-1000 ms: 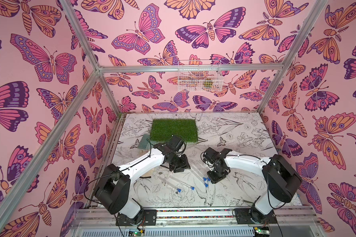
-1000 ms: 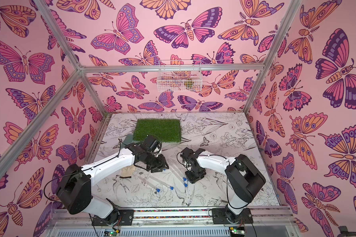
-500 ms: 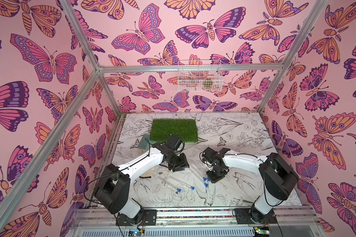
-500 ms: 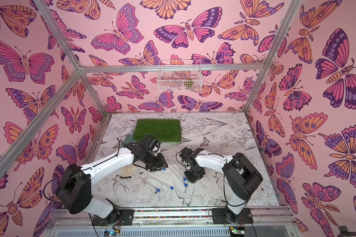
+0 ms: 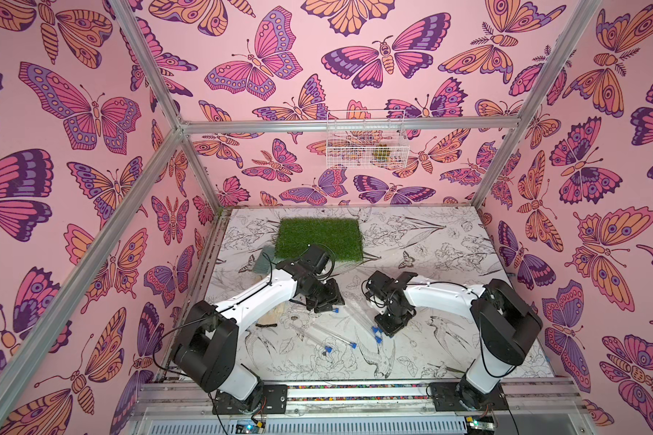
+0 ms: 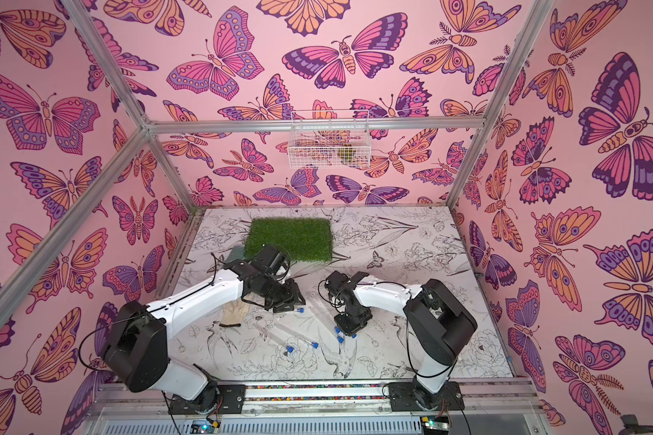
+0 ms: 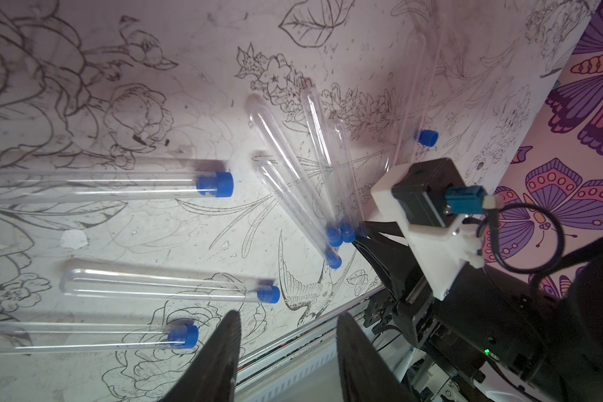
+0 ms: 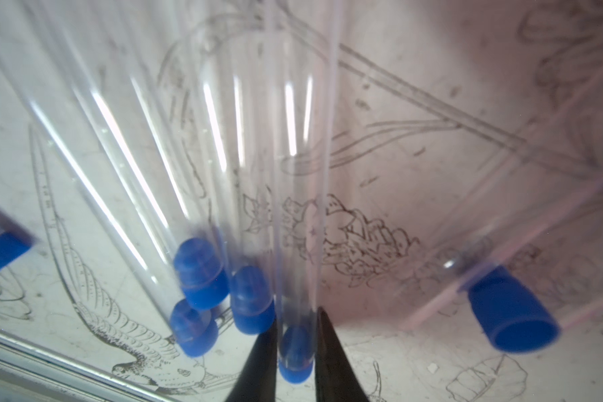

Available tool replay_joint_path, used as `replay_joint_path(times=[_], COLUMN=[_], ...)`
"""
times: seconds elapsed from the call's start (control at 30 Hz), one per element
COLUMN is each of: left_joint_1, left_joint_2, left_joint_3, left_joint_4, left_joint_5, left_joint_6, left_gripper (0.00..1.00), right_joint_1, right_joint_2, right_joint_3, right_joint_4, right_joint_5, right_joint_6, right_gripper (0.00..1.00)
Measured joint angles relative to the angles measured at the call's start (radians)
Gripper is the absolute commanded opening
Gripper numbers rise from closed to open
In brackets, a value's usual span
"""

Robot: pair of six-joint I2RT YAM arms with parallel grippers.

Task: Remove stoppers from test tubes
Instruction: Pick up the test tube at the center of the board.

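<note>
Several clear test tubes (image 5: 323, 333) with blue stoppers (image 5: 354, 344) lie on the flower-print table in both top views. My right gripper (image 8: 297, 315) is shut on one test tube (image 8: 293, 174) at its plugged end, and that tube's blue stopper (image 8: 295, 363) sits between the black fingers (image 8: 329, 351). Three more stoppered tubes (image 8: 202, 278) lie fanned right beside it. From above, the right gripper (image 5: 387, 327) reaches down at this cluster. My left gripper (image 7: 289, 318) is open and empty, held over the table near two stoppered tubes (image 7: 161, 285). It shows in a top view (image 6: 288, 301) too.
A green turf mat (image 5: 319, 241) lies at the back of the table. A white wire basket (image 5: 366, 145) hangs on the back wall. A beige glove (image 6: 235, 312) lies beside the left arm. The metal rail (image 5: 355, 388) runs along the front edge.
The right gripper's jaws have closed onto the test tube's stoppered end, and the right arm has shifted slightly. The left arm has shifted slightly too.
</note>
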Motion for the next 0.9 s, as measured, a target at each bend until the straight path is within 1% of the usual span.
replay_joint_path(times=[0.2, 0.4, 0.53, 0.9], left_joint_1=[0.034, 0.070, 0.089, 0.114], left_joint_2=[-0.003, -0.045, -0.068, -0.067], left_joint_3=[-0.018, -0.027, -0.027, -0.027], left_joint_4=[0.002, 0.002, 0.002, 0.008], left_joint_5=[0.014, 0.024, 0.032, 0.078], left_joint_6=[0.012, 0.024, 0.034, 0.057], left_gripper=[0.48, 0.48, 0.48, 0.48], right_joint_1=[0.011, 0.017, 0.018, 0.017], right_joint_2=[0.001, -0.003, -0.030, -0.098], right_joint_3=[0.005, 0.017, 0.017, 0.018], right_joint_4=[0.005, 0.005, 0.006, 0.010], right_joint_5=[-0.014, -0.022, -0.030, -0.078], right_joint_6=[-0.002, -0.002, 0.002, 0.026], right_gripper=[0.19, 0.17, 0.17, 0.16])
